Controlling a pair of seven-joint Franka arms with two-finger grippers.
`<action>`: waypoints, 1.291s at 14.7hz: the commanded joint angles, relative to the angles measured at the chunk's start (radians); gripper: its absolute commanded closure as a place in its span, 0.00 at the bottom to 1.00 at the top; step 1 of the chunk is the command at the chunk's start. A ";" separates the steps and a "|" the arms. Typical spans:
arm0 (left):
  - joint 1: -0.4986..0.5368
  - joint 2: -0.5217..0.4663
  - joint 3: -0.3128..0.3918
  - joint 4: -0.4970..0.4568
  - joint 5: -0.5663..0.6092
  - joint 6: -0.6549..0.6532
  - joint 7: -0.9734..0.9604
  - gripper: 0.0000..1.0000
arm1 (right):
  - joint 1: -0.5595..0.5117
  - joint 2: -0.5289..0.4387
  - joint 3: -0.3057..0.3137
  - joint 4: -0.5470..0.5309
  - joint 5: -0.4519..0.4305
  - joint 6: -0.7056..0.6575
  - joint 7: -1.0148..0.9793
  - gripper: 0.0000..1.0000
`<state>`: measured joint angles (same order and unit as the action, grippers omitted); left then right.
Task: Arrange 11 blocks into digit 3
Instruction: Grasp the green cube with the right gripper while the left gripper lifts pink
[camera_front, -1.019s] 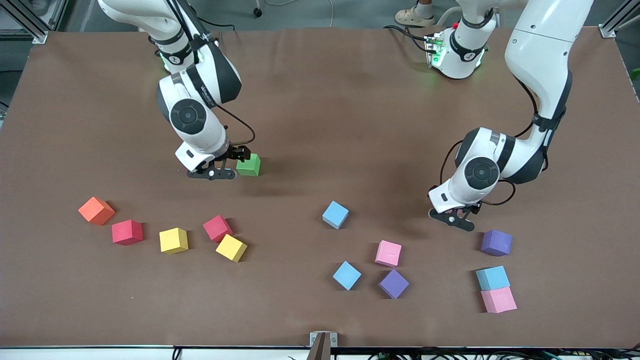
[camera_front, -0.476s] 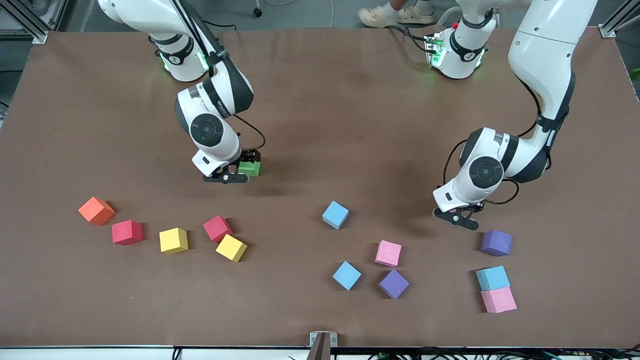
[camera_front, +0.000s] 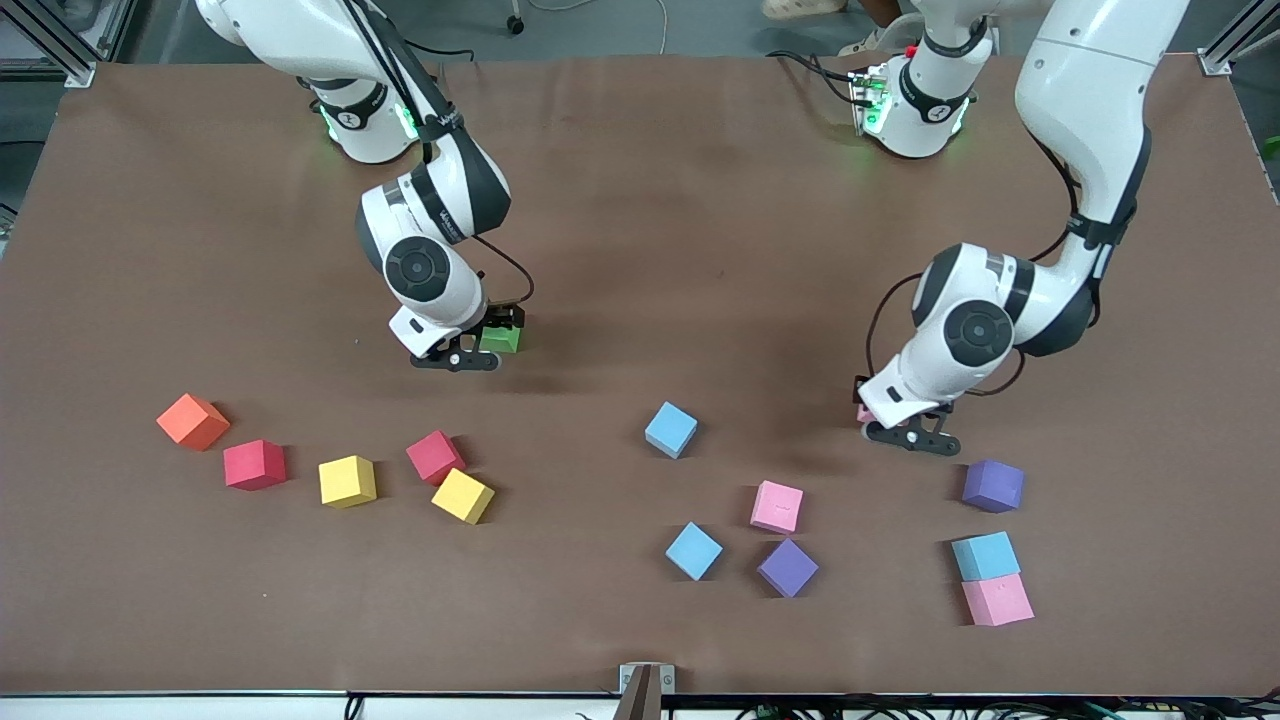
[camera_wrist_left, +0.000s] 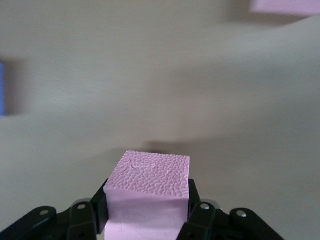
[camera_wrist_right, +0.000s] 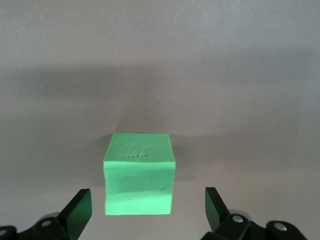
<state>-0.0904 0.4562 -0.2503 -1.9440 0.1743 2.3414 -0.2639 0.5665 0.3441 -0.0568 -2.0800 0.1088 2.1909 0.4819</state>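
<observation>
Pink foam filled the lower middle of the left wrist view: a pink block (camera_wrist_left: 149, 192) sat pinched between the two black fingers (camera_wrist_left: 199, 215) of the left end effector (camera_wrist_left: 148, 220), pads against both of its side faces. From the front camera that same block showed only as a pink sliver (camera_front: 863, 412) at the edge of the left end effector (camera_front: 905, 432), low over the brown worktop (camera_front: 640, 200) near the left arm's end.

The right wrist view showed a green block (camera_wrist_right: 139, 172) resting on the worktop between the spread fingers (camera_wrist_right: 80, 207) of the right end effector (camera_wrist_right: 145, 210), with a clear gap on each side. In the front view the green block (camera_front: 499, 338) was half hidden by the right end effector (camera_front: 478, 348), so the gaps could not be seen there.

The front view showed the loose blocks lying nearer the camera: toward the right arm's end an orange cube (camera_front: 192, 421), two red blocks (camera_front: 254, 464) and two yellow blocks (camera_front: 347, 481); toward the middle and the left arm's end three light blue blocks (camera_front: 671, 429), two more pink blocks (camera_front: 777, 506) and two purple blocks (camera_front: 993, 486). One light blue block (camera_front: 985, 556) touched the pink block (camera_front: 996, 600) just nearer the camera. No digit shape stood assembled.
</observation>
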 joint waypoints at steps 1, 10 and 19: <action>-0.005 -0.060 -0.116 -0.015 -0.021 -0.068 -0.214 0.83 | 0.024 0.016 -0.006 -0.008 0.032 0.033 0.004 0.00; -0.150 0.015 -0.394 -0.013 -0.021 -0.076 -0.874 0.83 | 0.023 0.062 -0.006 -0.008 0.032 0.066 0.004 0.00; -0.431 0.206 -0.317 0.079 0.071 0.013 -0.989 0.83 | -0.005 0.084 -0.008 -0.006 0.038 0.076 0.004 0.64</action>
<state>-0.4728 0.6213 -0.5989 -1.9155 0.2162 2.3632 -1.2264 0.5799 0.4268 -0.0606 -2.0788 0.1316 2.2589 0.4826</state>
